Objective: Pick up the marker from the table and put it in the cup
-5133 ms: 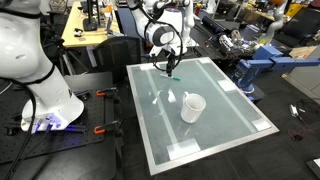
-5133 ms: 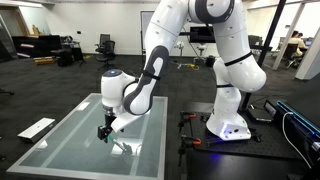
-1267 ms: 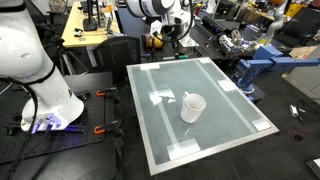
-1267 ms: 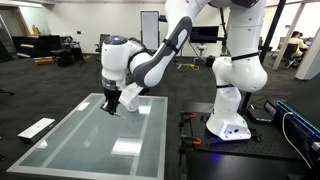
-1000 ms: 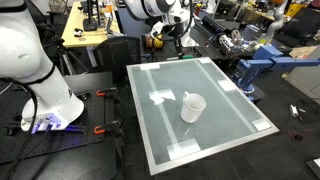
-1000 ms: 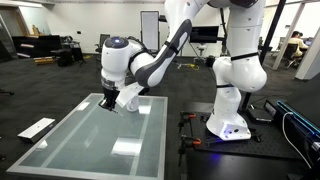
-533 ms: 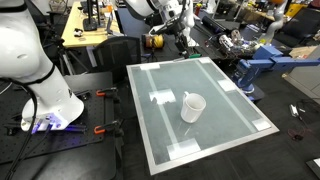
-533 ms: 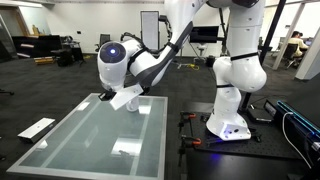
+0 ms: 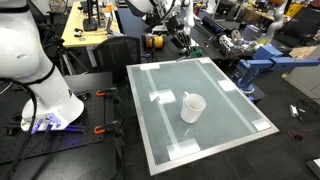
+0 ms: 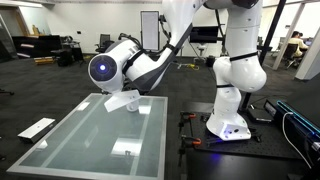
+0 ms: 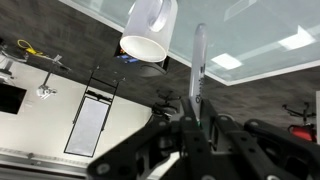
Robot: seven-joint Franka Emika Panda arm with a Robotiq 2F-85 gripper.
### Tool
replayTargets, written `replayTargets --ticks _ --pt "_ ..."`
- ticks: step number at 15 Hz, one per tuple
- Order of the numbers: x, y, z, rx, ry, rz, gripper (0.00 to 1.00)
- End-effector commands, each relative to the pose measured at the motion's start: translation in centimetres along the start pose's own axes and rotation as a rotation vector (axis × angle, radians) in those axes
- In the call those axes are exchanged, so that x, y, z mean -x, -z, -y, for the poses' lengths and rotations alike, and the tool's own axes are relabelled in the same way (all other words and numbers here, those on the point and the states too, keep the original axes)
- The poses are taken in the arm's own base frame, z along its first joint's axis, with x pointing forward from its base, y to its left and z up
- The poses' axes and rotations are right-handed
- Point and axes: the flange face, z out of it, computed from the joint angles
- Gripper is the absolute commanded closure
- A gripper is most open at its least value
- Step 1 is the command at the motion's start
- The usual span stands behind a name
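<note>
Evidently the gripper (image 11: 194, 112), closed on one end of the marker (image 11: 198, 60) above the far edge of the table (image 9: 228, 95), may let it swivel and miss the mug (image 9: 192, 106).

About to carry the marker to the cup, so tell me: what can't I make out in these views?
The marker: gripped end hidden by the fingers in the wrist view; hidden behind the arm in an exterior view.
The gripper: hidden behind the arm in an exterior view.
The cup: base cut off by the wrist view's top edge.
</note>
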Motion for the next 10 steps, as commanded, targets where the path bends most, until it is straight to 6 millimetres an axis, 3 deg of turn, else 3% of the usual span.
replayTargets --ticks 1,10 --pt "-0.9 -1.1 0.6 0.026 -0.082 -0.055 0.97" --pt "-2.0 -5.5 -0.7 0.162 -0.249 -0.222 0.97"
